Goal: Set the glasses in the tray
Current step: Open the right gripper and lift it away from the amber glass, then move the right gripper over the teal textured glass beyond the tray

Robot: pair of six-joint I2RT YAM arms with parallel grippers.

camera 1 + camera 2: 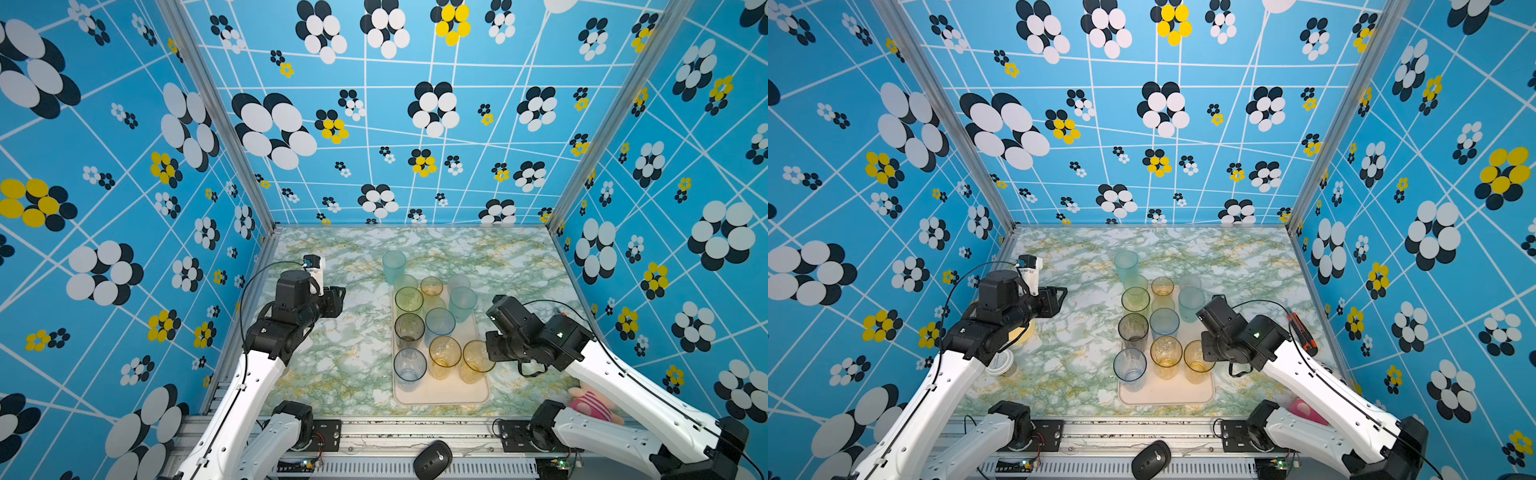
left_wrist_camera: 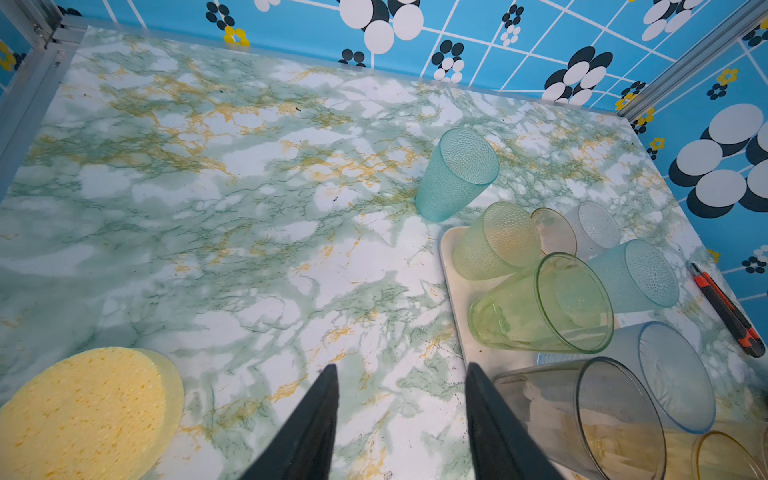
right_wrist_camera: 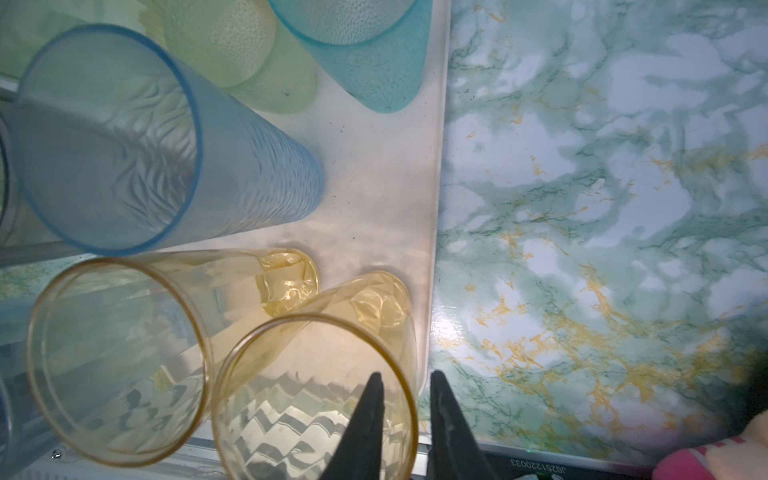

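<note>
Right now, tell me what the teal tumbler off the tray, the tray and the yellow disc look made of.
Teal tumbler: likely translucent plastic, pebbled wall.
Tray: opaque cream plastic, smooth, faintly glossy.
Yellow disc: sponge, seemingly; porous, speckled face.

Definitely a robotics lab test booth. Boxed in on three sides by blue flower-print panels (image 1: 415, 124) framed by bare aluminium posts (image 1: 231, 137). Marble-print tabletop (image 1: 353, 365). Left arm (image 1: 249, 386) and right arm (image 1: 648, 392) bolted to a metal rail (image 1: 415, 430) along the near edge, plus a wireless mouse (image 1: 432, 459) parked on a slotted cable duct (image 1: 365, 469). Small lit circuit board (image 1: 306, 462) down there too.
</note>
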